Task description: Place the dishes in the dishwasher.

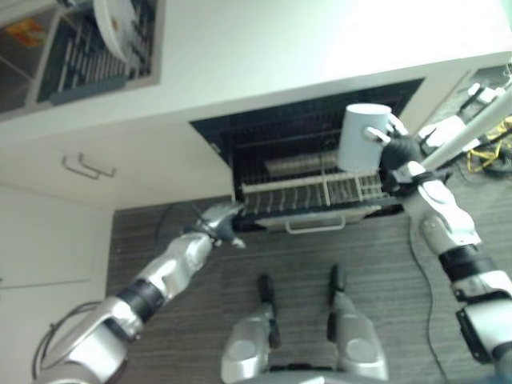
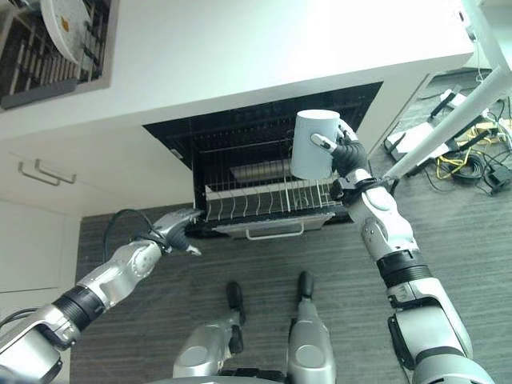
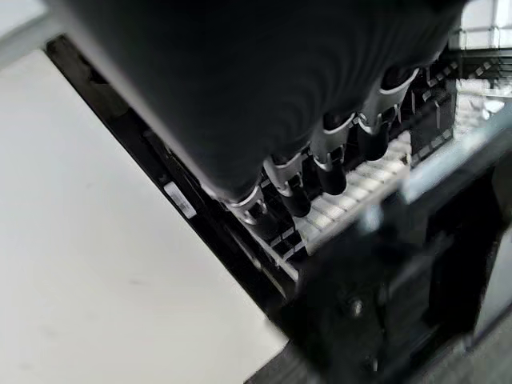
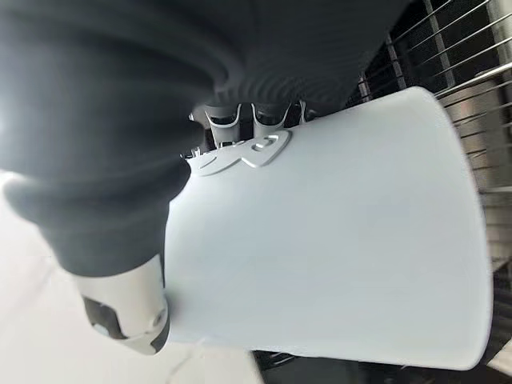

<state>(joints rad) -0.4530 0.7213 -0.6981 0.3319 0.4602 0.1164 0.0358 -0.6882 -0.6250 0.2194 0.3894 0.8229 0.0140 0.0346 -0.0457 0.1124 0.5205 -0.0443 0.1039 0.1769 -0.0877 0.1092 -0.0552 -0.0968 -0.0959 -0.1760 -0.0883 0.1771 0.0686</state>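
I have my right hand [image 2: 346, 156] curled around a white cup [image 2: 314, 144] just above the dishwasher [image 2: 264, 128] rack [image 2: 268, 200], not yet set down, my left hand [image 2: 178, 228] moves open by its corner, and a plate [image 1: 112, 28] waits on the worktop [image 1: 264, 48].

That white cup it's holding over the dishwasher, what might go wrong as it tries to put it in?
The right hand grips the white cup from one side only, above the pulled-out rack, so it might slip and drop onto the wires. The cup could also catch on the counter edge just above the opening. The left hand is moving near the rack's left corner; if it nudges the rack, the cup may land off target.
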